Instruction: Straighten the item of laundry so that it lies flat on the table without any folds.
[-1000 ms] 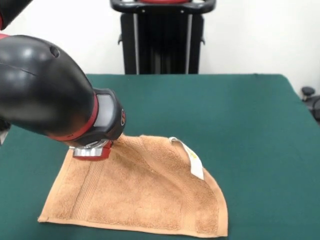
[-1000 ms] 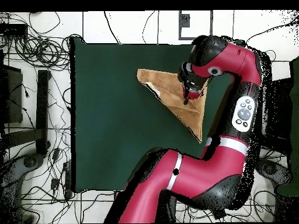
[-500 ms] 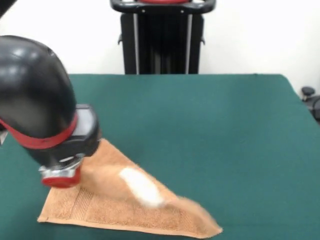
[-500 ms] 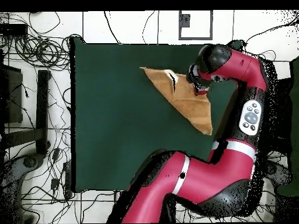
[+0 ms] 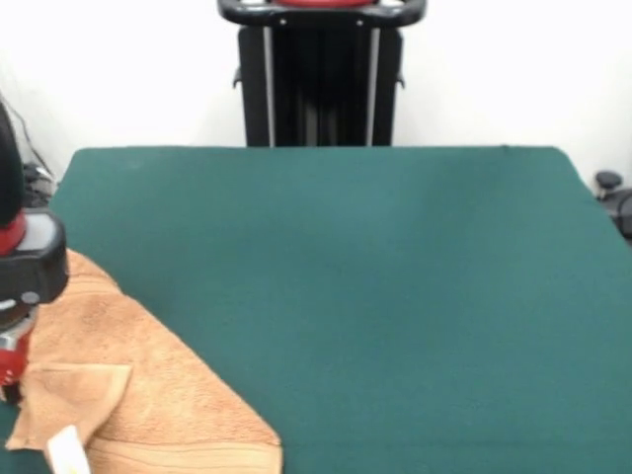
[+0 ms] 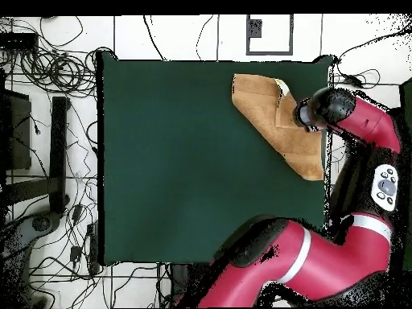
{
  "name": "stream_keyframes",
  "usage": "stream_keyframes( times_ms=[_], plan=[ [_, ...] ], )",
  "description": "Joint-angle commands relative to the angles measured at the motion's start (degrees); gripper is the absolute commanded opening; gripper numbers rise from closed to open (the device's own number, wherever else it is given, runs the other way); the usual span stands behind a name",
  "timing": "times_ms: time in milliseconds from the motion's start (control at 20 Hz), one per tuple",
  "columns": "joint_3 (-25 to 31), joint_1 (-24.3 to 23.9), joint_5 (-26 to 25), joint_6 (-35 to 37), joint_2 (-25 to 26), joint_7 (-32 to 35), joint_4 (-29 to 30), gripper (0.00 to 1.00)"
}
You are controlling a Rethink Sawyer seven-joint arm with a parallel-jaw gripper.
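The towel lies at the table's edge with 1 corner folded over, tag showing; the gripper sits at that fold, grip state indeterminate; advise drawing that flap outward, low and taut.

My arm is glossy crimson red with black joint housings, a pale grey band across the forearm, and a light grey button panel with dark dots on the upper link. My wrist housing is black, edged by a red ring. The square terry-cloth towel is orange-tan all over, with a woven ribbed stripe of the same colour along one edge and a small white tag. The large felt-covered rectangular tabletop is plain dark green, unpatterned.
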Motion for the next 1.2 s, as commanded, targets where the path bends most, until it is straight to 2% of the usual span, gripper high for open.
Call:
stream_keyframes(
  times_ms=[50,200,400,900,1200],
  plan=[
    [7.6,-0.65,-4.71,-14.11,-1.55,-15.58,19.67,0.0],
    [11.24,-3.06,-4.33,-17.81,-0.34,-17.51,21.76,0.0],
    [12.27,-3.48,-5.79,-21.05,-0.58,-15.79,23.66,0.0],
    [13.66,-4.14,-8.97,-23.92,-0.62,-14.98,24.65,0.0],
    [13.35,-2.86,-10.24,-21.3,-1.22,-13.6,23.53,0.0]
  ],
)
